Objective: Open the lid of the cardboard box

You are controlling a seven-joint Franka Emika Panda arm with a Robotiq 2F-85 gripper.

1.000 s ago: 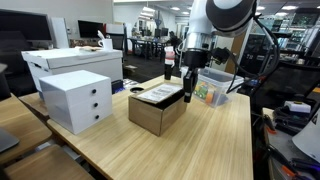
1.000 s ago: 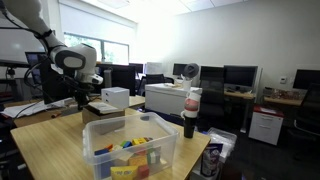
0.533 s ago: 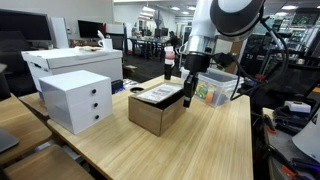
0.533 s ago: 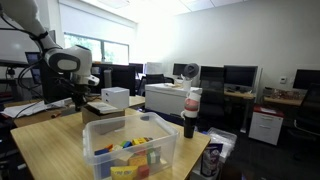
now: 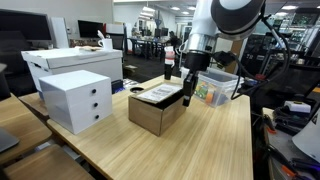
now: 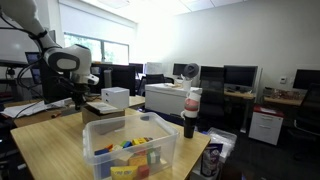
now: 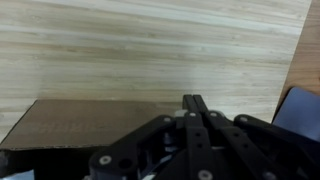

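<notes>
The small brown cardboard box (image 5: 156, 112) stands on the wooden table, in both exterior views (image 6: 103, 121). Its lid (image 5: 160, 94), with a white label and a dark patch, lies flat on top, slightly raised at the edge nearest the gripper. My gripper (image 5: 187, 97) hangs at that edge of the lid, fingers pointing down. In the wrist view the two fingers (image 7: 196, 103) are pressed together with nothing between them, above the brown box wall (image 7: 80, 122) and the bare table.
A white drawer unit (image 5: 76, 99) and a larger white bin (image 5: 70, 62) stand beside the box. A clear plastic tub (image 6: 130, 148) of colourful items sits on its other side, with a dark bottle (image 6: 190, 112) behind it. Office desks and monitors fill the background.
The arm's upper part shifted slightly between one second and half a second ago. The gripper, box and lid look unchanged since.
</notes>
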